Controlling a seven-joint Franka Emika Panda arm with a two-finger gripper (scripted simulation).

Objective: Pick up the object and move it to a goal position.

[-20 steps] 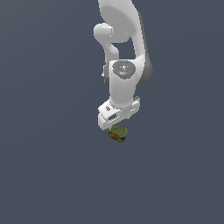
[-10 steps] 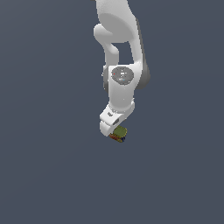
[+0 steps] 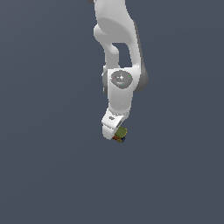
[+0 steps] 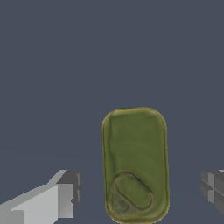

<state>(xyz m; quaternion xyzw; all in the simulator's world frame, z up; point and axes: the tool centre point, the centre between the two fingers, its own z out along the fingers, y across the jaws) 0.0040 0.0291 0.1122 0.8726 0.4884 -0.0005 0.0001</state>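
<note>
The white Panda arm (image 3: 118, 52) fills the upper middle of the exterior view, coming down from the top edge in thick rounded links against a plain slate-grey ground (image 3: 43, 175). Its round wrist joint, with a grey disc on its face, sits about halfway down, and below that the hand section leans toward the exterior view's left.

At the arm's lower end is the gripper (image 3: 116, 135), white and blocky, tipped down over the object (image 3: 120, 133). From out here the object is only a little lump peeping from under the gripper on the exterior view's right: an olive-green top with red, orange and dark blue flecks along its lower side. It is clearly narrower than the gripper body above it.

The wrist view makes things plainer. The object (image 4: 134, 164) shows as a rounded olive-green slab with a smaller oval raised patch near one end. The two fingers stand to either side of it: one white and grey finger (image 4: 57, 199) and the other, grey, just at the frame's edge (image 4: 213, 189). Bare ground shows between each finger and the object, so the gripper (image 4: 135, 192) is spread wide and grips nothing; the object sits between the fingers, touching neither.
</note>
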